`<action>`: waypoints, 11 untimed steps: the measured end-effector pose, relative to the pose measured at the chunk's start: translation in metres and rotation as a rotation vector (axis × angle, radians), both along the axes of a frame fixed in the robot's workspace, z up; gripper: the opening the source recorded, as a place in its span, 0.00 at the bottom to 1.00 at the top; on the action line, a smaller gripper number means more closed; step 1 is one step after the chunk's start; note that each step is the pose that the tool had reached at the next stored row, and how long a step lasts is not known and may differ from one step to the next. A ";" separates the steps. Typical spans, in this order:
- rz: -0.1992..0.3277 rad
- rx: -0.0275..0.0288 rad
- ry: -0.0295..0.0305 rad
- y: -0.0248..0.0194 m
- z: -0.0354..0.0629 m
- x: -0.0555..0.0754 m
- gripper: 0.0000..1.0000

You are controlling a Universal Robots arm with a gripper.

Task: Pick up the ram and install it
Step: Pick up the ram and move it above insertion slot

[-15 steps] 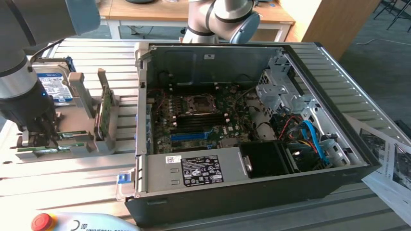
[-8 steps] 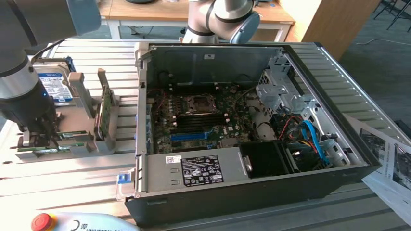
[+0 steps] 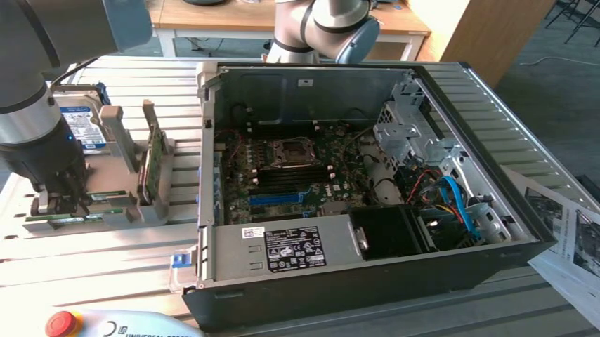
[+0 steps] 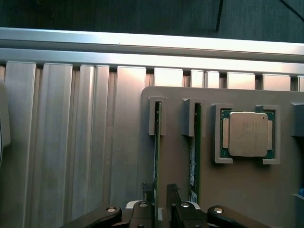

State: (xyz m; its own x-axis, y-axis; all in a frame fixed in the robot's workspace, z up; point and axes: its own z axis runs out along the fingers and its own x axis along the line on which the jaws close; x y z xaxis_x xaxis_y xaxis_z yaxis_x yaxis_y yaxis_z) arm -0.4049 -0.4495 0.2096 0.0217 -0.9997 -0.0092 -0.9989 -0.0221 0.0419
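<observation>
Two ram sticks stand on edge in slots of a grey holder [image 4: 171, 171]. The nearer ram [image 4: 156, 137] runs between my fingertips, and a second stick [image 4: 194, 142] sits one slot over. My gripper [image 4: 159, 191] is open and lowered over the nearer ram, one finger on each side of it, with a small gap still showing. In the exterior view the gripper [image 3: 58, 203] hangs at the holder's front end, at that view's left, just above the green ram edge [image 3: 66, 220]. The black memory slots [image 3: 281, 199] lie inside the open PC case [image 3: 375, 281].
A CPU [image 4: 247, 135] rests in a pocket of the holder beside the sticks. A larger green card [image 3: 150, 161] stands on edge in the holder, with a hard drive [image 3: 83, 126] behind it. A teach pendant [image 3: 103, 324] lies at the front edge. Papers [image 3: 572, 239] lie at the exterior view's right.
</observation>
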 end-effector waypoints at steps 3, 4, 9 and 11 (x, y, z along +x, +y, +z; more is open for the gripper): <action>0.000 0.0001 -0.0001 0.0000 0.0000 0.002 0.25; 0.001 0.0002 -0.0002 0.0001 -0.0001 0.002 0.25; 0.002 0.0001 0.0000 -0.0001 -0.0001 0.003 0.25; 0.001 0.0001 -0.0002 -0.0003 -0.0003 0.003 0.25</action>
